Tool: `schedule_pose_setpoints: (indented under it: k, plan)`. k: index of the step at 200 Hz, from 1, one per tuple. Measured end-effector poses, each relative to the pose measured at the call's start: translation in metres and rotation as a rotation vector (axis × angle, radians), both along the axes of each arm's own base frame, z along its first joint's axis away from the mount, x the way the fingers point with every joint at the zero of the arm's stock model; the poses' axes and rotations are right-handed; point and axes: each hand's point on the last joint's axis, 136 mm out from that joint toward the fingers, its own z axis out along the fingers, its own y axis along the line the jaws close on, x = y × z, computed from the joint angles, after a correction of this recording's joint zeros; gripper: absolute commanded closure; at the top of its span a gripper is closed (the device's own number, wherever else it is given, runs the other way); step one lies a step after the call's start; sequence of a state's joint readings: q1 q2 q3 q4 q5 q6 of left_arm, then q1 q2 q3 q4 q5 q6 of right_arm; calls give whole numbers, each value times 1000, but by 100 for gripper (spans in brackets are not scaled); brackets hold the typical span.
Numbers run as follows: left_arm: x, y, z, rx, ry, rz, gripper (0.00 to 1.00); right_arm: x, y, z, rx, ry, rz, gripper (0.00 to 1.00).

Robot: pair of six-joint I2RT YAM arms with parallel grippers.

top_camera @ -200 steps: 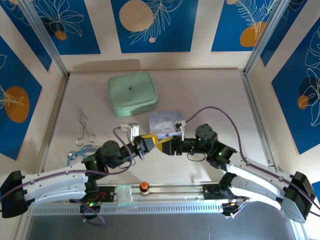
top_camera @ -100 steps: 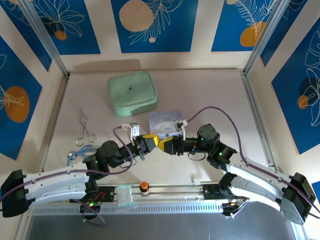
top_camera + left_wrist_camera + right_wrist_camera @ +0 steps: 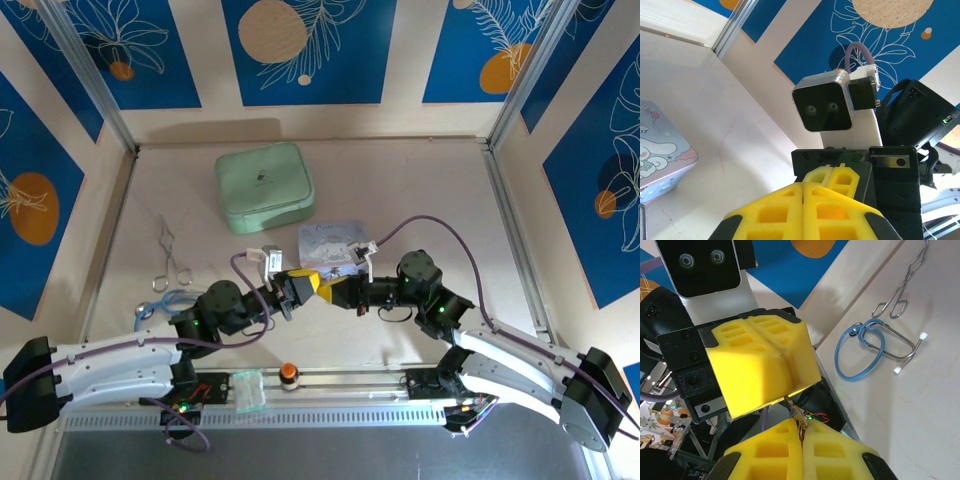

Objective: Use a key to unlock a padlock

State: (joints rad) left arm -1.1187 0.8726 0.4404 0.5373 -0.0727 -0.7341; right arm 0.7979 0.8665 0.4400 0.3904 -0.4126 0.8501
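Found the right gripper closed up since a second before, when its yellow pads stood apart; found its wrist shifted slightly toward 3 o'clock too. Found the left gripper in the same place as before, pads pressed together.

From above, saw both grippers meeting tip to tip over the middle of the table, the left one at 9 o'clock from the right one. In the right wrist view, saw the right pads fully together at the bottom, with a small thin metal piece caught in their seam and reaching up at 11 o'clock to the lower edge of the left pads. Could not tell whether this piece was the padlock or the key, nor whether the left pads also held it: too small. In the left wrist view, saw the left pads flat against each other, with the right gripper's tips just beyond them at 12 o'clock.

Saw the tin just at 12 o'clock from the grippers, and the green case at 11 o'clock, further back. Saw the forceps and the stethoscope close together at 9 o'clock. Saw the bottle at 6 o'clock, between the arm bases.
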Motion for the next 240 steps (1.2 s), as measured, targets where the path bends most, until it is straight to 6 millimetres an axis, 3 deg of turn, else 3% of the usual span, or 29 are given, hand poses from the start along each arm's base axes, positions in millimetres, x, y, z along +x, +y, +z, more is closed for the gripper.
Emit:
schedule_pose_setpoints:
  k: [26, 59, 87, 118, 148, 189, 214, 240]
  plan:
    - [5, 3, -2, 6, 4, 34, 29, 1, -2, -5, -6, 5, -8, 100]
    - [19, 23, -11, 44, 42, 159, 18, 9, -9, -19, -51, 38, -72, 100]
    - [30, 36, -34, 174, 85, 255, 0, 23, -20, -43, -131, 100, -177, 100]
    - [41, 30, -53, 365, 146, 303, 0, 37, -43, -90, -309, 222, -339, 100]
    - [47, 13, -84, 523, 206, 289, 14, 44, -72, -126, -455, 323, -471, 100]
    - [45, 1, -163, 718, 315, 254, 22, 43, -94, -139, -511, 364, -548, 100]
    - [44, -2, -188, 783, 336, 241, 23, 39, -102, -146, -527, 379, -563, 100]
    - [47, -15, -206, 820, 338, 213, 32, 35, -111, -157, -547, 401, -580, 100]
